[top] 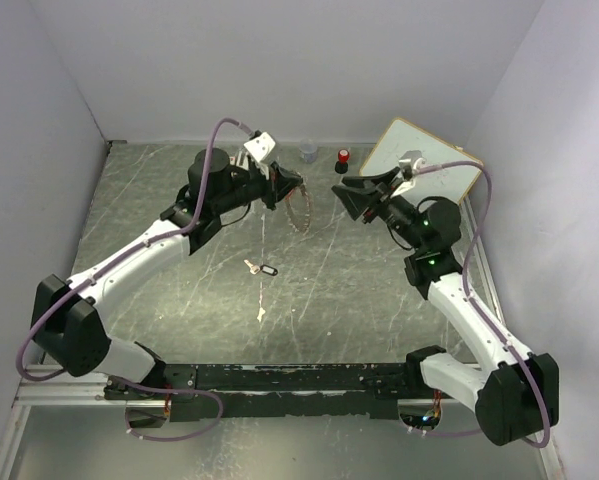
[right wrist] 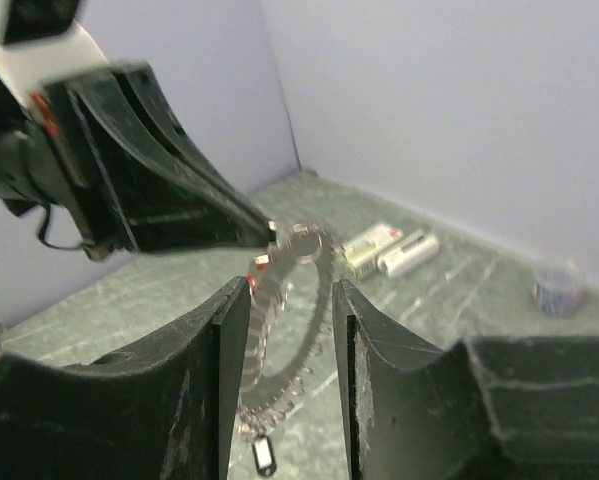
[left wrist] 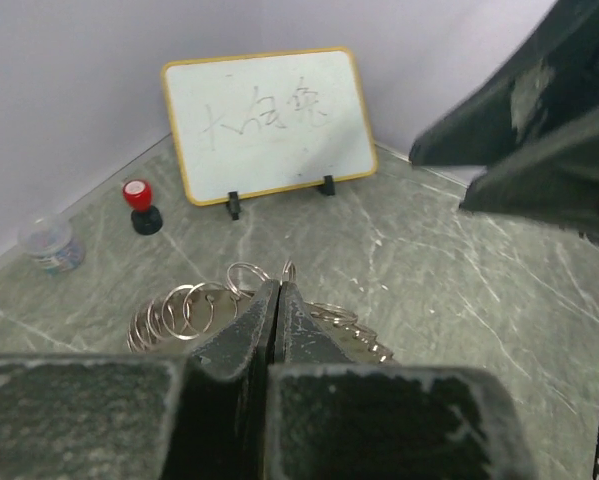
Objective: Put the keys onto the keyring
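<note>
My left gripper (top: 295,184) is shut on the top of the keyring (top: 301,210), a thin toothed ring that hangs upright above the table. In the left wrist view the shut gripper (left wrist: 277,290) hides most of the keyring (left wrist: 364,338), and small wire loops show on its left side. My right gripper (top: 341,184) is open and empty, just right of the ring. In the right wrist view the keyring (right wrist: 319,300) shows beyond the open gripper (right wrist: 289,292). The black-tagged key (top: 267,268) lies on the table and also shows in the right wrist view (right wrist: 264,460). A small pale key (top: 262,314) lies nearer. Red specks sit by the ring's top; what they are I cannot tell.
A whiteboard (top: 424,160) leans at the back right. A red-topped black cylinder (top: 343,157) and a small clear pot (top: 308,152) stand by the back wall. Two white tubes (right wrist: 389,250) lie at the far left. Purple walls close three sides.
</note>
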Robot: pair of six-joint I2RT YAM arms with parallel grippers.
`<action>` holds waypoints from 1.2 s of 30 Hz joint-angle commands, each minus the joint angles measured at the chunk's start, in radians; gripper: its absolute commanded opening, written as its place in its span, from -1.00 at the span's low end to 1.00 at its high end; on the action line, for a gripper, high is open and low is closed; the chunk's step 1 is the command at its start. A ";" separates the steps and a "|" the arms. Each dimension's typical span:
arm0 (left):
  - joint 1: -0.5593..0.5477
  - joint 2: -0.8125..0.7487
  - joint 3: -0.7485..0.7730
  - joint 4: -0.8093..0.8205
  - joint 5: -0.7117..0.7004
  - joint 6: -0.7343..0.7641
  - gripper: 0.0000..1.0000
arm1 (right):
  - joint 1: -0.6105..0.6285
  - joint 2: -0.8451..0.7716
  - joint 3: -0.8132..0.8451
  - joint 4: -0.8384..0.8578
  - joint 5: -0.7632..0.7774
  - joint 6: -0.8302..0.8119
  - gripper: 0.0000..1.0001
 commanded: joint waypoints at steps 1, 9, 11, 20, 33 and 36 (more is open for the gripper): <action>-0.012 0.053 0.122 -0.158 -0.104 0.008 -0.87 | 0.044 0.034 0.048 -0.290 0.136 -0.098 -0.22; -0.067 0.148 0.278 -0.352 -0.198 0.027 -0.86 | 0.161 0.100 0.082 -0.330 0.224 -0.132 -0.14; -0.075 0.169 0.311 -0.394 -0.206 0.030 -0.87 | 0.174 0.107 0.086 -0.336 0.248 -0.141 -0.13; -0.084 0.213 0.397 -0.496 -0.188 0.032 -0.86 | 0.192 0.182 0.097 -0.351 0.283 -0.178 -0.07; -0.095 0.260 0.480 -0.577 -0.162 0.031 -0.86 | 0.222 0.257 0.127 -0.346 0.349 -0.194 -0.94; -0.096 0.278 0.514 -0.641 -0.159 0.047 -0.87 | 0.237 0.251 0.149 -0.403 0.445 -0.231 -1.00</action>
